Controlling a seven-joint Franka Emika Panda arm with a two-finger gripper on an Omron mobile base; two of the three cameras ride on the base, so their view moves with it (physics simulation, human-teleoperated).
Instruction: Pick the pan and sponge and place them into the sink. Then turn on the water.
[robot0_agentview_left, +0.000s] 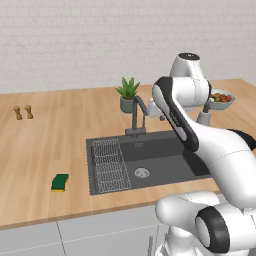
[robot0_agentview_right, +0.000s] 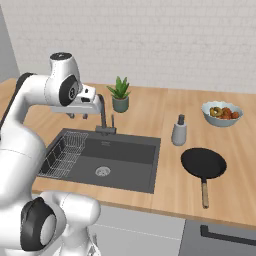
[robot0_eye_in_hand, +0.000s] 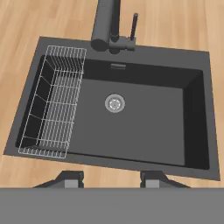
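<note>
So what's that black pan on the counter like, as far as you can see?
The pan is round, shallow and matte black, with a short handle that looks wooden, pointing toward the counter's front edge. It lies flat on the wooden counter, right of the sink, and looks empty. Nothing touches it.

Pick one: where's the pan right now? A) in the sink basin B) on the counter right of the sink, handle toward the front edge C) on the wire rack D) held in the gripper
B: the pan lies on the wooden counter right of the sink, apart from it.
</note>
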